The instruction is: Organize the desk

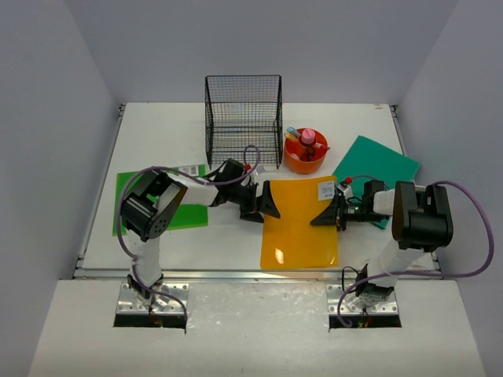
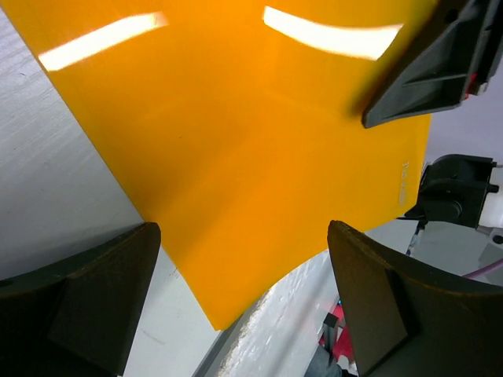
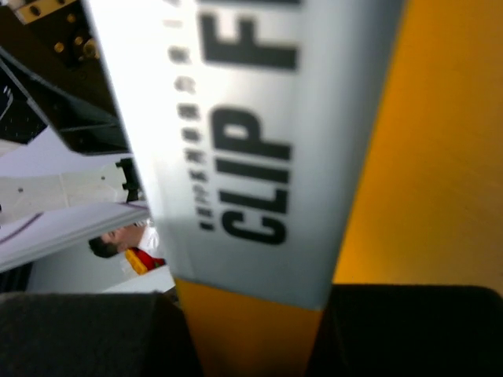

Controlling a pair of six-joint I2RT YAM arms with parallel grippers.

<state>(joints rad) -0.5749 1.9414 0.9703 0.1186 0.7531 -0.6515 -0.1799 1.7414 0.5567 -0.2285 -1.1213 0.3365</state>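
Observation:
An orange clip folder lies flat in the middle of the white desk, with a white label near its far right corner. My left gripper stands open at the folder's left edge. In the left wrist view the folder fills the space ahead, and its corner lies between the left gripper's wide dark fingers. My right gripper is at the folder's right edge. In the right wrist view the right gripper is shut on the folder just below the label.
A black wire-mesh rack stands at the back centre, with a round orange tray of small items to its right. A teal folder lies at the right and a green sheet at the left. A silver rail runs along the near edge.

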